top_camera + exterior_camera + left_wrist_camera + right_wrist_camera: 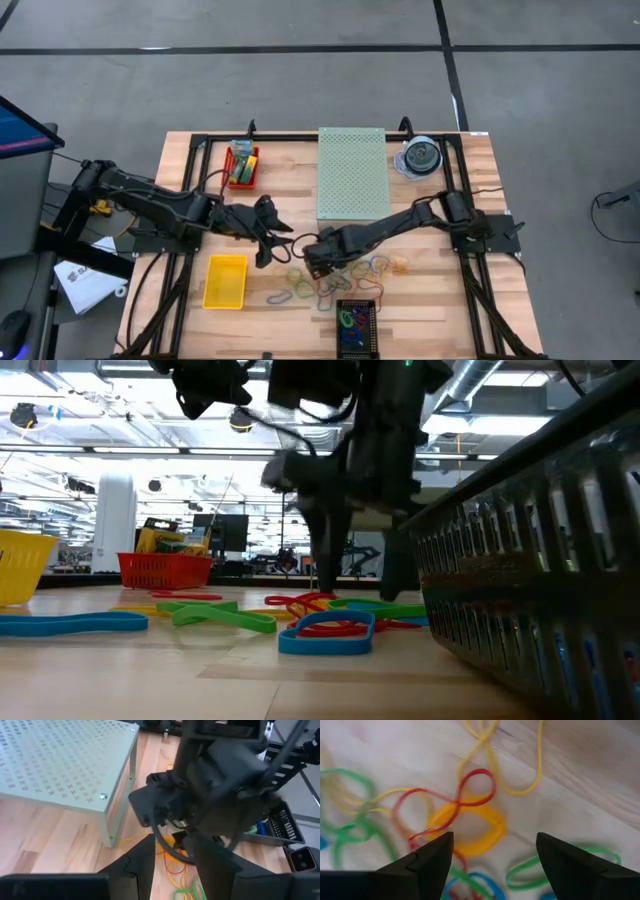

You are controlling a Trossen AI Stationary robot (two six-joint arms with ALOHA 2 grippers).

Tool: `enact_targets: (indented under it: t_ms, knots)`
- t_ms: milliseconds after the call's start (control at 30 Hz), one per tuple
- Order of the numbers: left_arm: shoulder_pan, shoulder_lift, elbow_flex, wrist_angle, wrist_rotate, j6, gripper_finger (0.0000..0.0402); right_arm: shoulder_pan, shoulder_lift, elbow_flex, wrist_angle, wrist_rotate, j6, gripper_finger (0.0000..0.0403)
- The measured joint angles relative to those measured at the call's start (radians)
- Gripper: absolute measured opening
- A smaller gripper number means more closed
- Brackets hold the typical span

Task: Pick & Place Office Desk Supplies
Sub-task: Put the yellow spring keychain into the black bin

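rubber bands (330, 285) between yellow bin (226, 281), black basket (357, 326)

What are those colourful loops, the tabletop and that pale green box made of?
The loops look like rubber: thin, floppy, lying in twisted curves. The tabletop looks like wood, with pale planks and visible grain. The pale green box seems to be painted sheet metal, perforated and screwed at a corner, though that is less certain.

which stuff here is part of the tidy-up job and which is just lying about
Job:
- rubber bands loose on the table
- rubber bands in the black basket
- right gripper, open over the bands

Lying about:
- green perforated box
- clear disc case
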Motion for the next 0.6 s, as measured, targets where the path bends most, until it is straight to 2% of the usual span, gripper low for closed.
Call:
enact_targets:
  t_ms: [367, 467, 600]
  knots:
    - [0.000, 0.000, 0.000, -0.002, 0.001, 0.000, 0.0127, -0.003, 0.011, 0.001, 0.003, 0.006, 0.013, 0.0276]
    - [0.000, 0.000, 0.000, -0.003, 0.019, -0.001, 0.0127, -0.005, 0.011, 0.000, -0.001, 0.019, 0.010, 0.0254]
    - [0.000, 0.000, 0.000, -0.004, 0.024, -0.014, 0.0127, -0.007, 0.011, 0.000, 0.012, 0.036, -0.003, 0.0197]
